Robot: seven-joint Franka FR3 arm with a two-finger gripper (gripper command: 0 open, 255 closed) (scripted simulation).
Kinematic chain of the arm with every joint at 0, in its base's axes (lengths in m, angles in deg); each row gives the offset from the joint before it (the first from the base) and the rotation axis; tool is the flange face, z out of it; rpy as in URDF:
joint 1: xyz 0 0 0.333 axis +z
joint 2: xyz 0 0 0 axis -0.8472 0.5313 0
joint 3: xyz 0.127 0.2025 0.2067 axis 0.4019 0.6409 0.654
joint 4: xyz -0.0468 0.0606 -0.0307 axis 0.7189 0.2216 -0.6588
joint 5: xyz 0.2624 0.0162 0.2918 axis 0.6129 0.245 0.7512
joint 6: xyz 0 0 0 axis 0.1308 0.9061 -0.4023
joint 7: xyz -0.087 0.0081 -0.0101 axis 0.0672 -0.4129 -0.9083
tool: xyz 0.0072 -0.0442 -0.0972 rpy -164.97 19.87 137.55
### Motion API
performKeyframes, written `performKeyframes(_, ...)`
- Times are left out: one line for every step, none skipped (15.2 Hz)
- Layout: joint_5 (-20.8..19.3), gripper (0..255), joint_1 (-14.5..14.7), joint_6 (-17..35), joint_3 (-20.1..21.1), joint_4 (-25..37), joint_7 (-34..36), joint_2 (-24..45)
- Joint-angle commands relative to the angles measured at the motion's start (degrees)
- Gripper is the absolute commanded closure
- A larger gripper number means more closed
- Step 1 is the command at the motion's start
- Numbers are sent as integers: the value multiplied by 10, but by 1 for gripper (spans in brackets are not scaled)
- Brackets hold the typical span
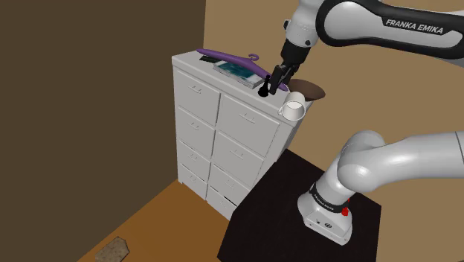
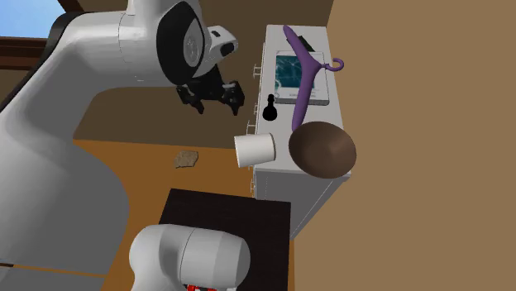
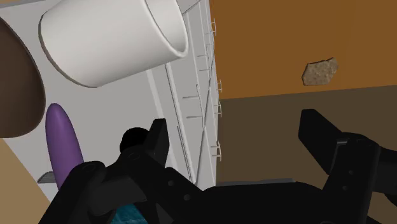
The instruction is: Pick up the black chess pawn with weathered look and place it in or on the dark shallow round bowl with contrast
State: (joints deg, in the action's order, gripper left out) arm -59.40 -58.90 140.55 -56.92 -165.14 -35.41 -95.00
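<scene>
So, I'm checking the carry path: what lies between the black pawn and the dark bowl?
The tip of the purple hanger lies between the pawn and the bowl, close to the bowl's rim. The second exterior view shows this.

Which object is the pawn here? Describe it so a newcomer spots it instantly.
Find the white chest of drawers. On its top, near the drawer-front edge, between the purple hanger and the white cup, stands the pawn. It is the only small, black, upright piece there.

White chest of drawers, purple hanger across teal book, white mug near its edge, stone on floor
</scene>
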Motion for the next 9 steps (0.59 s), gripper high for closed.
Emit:
performKeyframes(0,0,0,0,0,0,0,0)
performKeyframes(-4,0,-4,3,-14,11,-15,19)
performKeyframes(-8,0,-7,5,-27,23,-31,39)
performKeyframes(-11,0,-9,7,-40,36,-46,59)
performKeyframes(-13,0,-12,9,-52,50,-61,79)
performKeyframes(-15,0,-14,10,-65,64,-76,100)
performKeyframes(-16,0,-16,11,-77,80,-91,122)
performKeyframes(-17,0,-17,12,-88,96,-106,144)
performKeyframes(-16,0,-19,11,-100,113,-122,166)
